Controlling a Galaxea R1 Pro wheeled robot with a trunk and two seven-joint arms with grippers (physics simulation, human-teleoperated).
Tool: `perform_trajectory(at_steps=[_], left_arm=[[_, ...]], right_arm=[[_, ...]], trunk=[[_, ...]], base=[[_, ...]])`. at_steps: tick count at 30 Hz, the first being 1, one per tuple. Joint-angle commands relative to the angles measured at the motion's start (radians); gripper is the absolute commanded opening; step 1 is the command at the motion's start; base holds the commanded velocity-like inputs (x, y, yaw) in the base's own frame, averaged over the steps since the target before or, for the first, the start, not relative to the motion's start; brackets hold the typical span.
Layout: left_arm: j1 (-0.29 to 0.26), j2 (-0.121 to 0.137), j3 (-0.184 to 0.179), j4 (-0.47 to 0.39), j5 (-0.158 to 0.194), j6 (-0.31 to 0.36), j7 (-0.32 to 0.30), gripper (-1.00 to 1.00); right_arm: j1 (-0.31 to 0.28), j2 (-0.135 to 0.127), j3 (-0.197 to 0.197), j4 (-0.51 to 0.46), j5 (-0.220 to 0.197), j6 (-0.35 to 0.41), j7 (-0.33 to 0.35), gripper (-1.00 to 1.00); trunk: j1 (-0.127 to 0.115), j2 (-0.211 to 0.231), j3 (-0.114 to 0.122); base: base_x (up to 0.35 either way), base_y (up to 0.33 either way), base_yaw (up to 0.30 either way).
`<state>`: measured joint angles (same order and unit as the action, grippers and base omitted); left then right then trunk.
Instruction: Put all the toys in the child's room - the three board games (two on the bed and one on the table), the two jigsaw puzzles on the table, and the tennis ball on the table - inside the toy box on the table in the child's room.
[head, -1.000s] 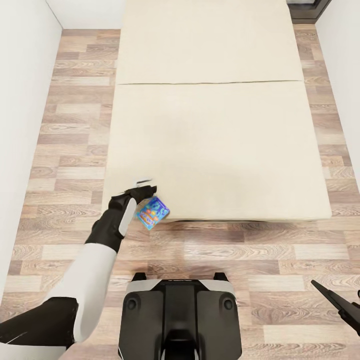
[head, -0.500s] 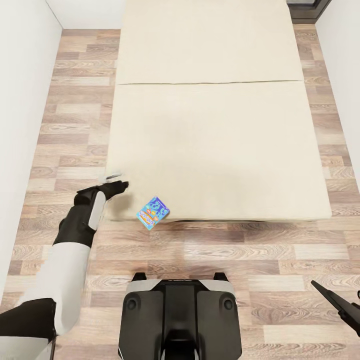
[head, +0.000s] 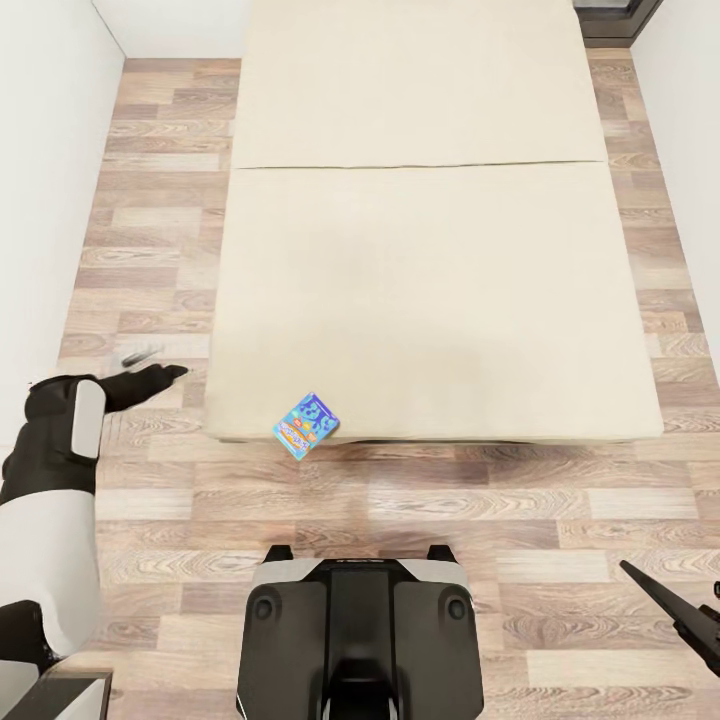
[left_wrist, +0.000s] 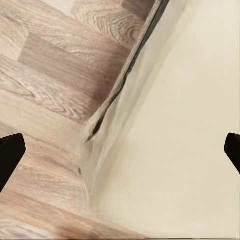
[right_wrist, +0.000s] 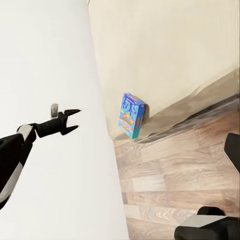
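Note:
One board game (head: 306, 425), a small blue box with a colourful print, lies on top of the bed (head: 430, 290) at its front edge near the left corner. In the right wrist view this board game (right_wrist: 131, 115) rests on the bed's cream top. My left gripper (head: 160, 362) hangs over the floor to the left of the bed corner, well apart from the box, open with nothing between its fingers. The left wrist view has the left gripper (left_wrist: 120, 155) spread wide over the bed's corner. My right gripper (head: 670, 605) is low at the right, open and empty.
The cream bed fills the middle of the room, with strips of wooden floor (head: 150, 200) on both sides. A white wall (head: 40, 200) runs along the left. My dark base (head: 360, 630) stands just before the bed's foot.
My left arm has swung left, from right beside the blue game box to over the floor beside the bed. The box has stayed in place. The right arm has not moved.

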<state>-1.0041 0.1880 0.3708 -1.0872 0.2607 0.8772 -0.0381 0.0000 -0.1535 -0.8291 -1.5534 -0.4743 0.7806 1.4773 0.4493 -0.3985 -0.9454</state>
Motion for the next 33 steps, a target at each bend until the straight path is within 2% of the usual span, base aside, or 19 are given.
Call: perform_trajectory(at_steps=[1,6,7,8,13,17,18,21,25,33], left_arm=[[0.002,0.023,0.011,0.0,0.006,0.019,-0.035,1.0],[0.041,0.142,0.035,0.009,0.019,0.079,-0.216,1.0],[0.041,0.142,0.035,0.009,0.019,0.079,-0.216,1.0],[0.055,0.163,0.037,0.012,0.021,0.089,-0.258,1.0],[0.152,0.257,0.049,0.025,0.023,0.119,-0.489,1.0],[0.258,0.309,0.068,0.029,0.019,0.121,-0.677,1.0],[0.258,0.309,0.068,0.029,0.019,0.121,-0.677,1.0],[0.342,0.328,0.091,0.03,0.016,0.117,-0.787,1.0],[0.433,0.34,0.125,0.03,0.014,0.095,-0.872,1.0],[0.511,0.343,0.16,0.031,0.012,0.043,-0.923,1.0]], right_arm=[[0.0,0.001,0.001,0.0,-0.002,0.009,-0.007,1.0],[0.0,0.003,0.006,0.0,0.005,0.006,-0.041,1.0],[0.0,0.003,0.006,0.0,0.005,0.006,-0.041,1.0],[0.0,0.004,0.007,-0.001,0.008,0.006,-0.046,1.0],[0.0,0.005,0.018,-0.002,0.027,0.009,-0.07,1.0],[0.0,0.006,0.042,-0.002,0.058,0.015,-0.099,1.0],[0.0,0.006,0.042,-0.002,0.058,0.015,-0.099,1.0],[0.0,0.007,0.064,-0.002,0.078,0.017,-0.127,1.0],[0.0,0.008,0.09,-0.004,0.092,0.018,-0.165,1.0],[-0.001,0.009,0.129,-0.006,0.099,0.017,-0.247,1.0]], trunk=[[0.001,-0.001,-0.001],[0.001,-0.001,-0.001],[0.001,-0.001,-0.001],[0.001,-0.001,-0.001],[0.001,-0.001,-0.001],[0.001,-0.001,-0.001],[0.001,-0.001,-0.001],[0.001,-0.001,-0.001],[0.001,-0.001,-0.001],[0.001,-0.001,-0.001]], base=[[0.0,0.0,0.0],[0.0,0.0,0.0],[0.0,0.0,0.0],[0.0,0.0,0.0],[0.0,0.0,0.0],[0.0,0.0,0.0],[0.0,0.0,0.0],[0.0,0.0,0.0],[0.0,0.0,0.0],[0.022,0.041,0.0]])
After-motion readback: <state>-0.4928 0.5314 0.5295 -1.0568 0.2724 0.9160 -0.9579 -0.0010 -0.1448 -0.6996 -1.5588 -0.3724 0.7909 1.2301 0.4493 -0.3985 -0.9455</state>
